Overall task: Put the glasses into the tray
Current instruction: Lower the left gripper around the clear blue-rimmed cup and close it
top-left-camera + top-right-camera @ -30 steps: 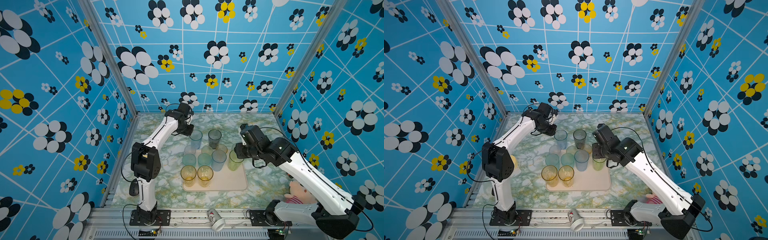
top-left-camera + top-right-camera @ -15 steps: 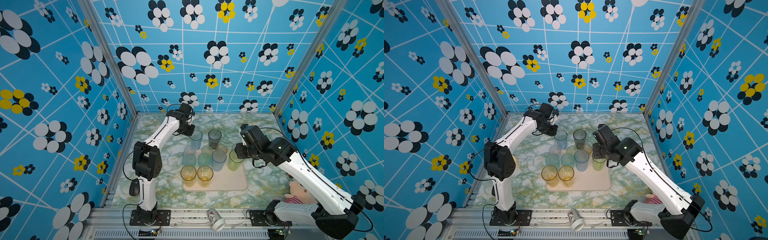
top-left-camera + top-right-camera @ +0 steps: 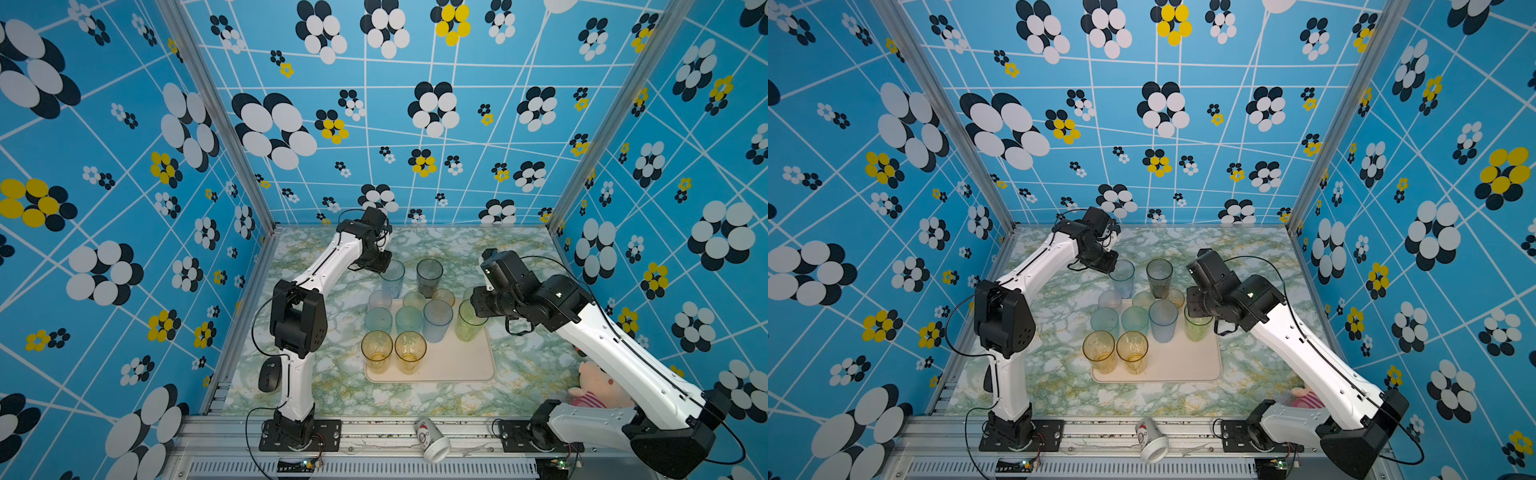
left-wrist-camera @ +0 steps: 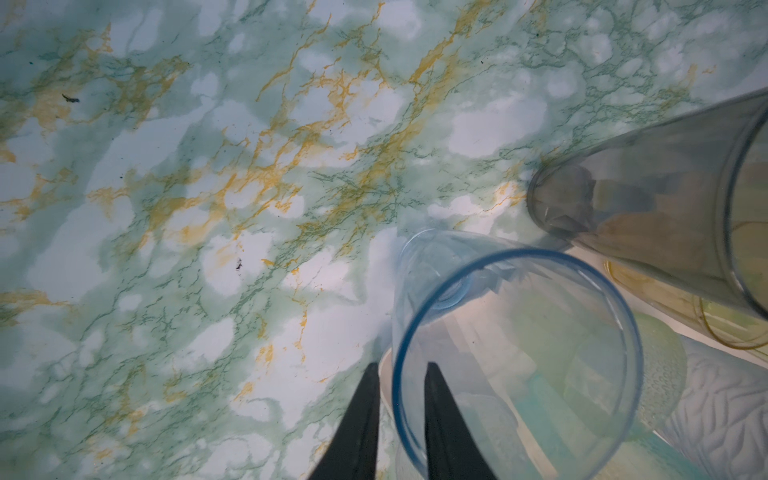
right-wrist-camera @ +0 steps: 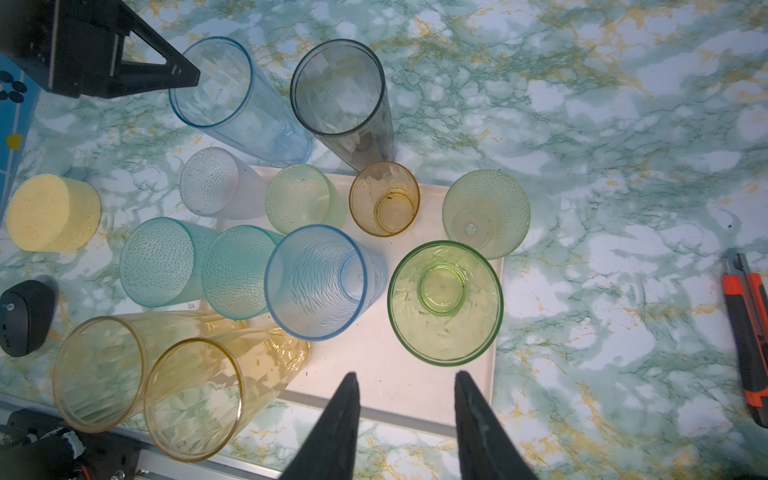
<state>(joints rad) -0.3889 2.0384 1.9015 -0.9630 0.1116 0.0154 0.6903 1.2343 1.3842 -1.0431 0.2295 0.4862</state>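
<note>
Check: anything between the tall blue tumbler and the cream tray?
No: short clear dimpled tumbler and short pale-green tumbler stand at the cream rectangular tray's far edge, not between it and the tall blue tumbler.

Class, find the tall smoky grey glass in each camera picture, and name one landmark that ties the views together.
In a top view: the smoky grey glass stands just beyond the tray.
In a top view: same spot.
Left wrist: beside the tall pale blue glass, seen slantwise.
Right wrist: beside that glass too, beyond a small amber glass.
Shared landmark: the pale blue glass, next to it in all four.
</note>
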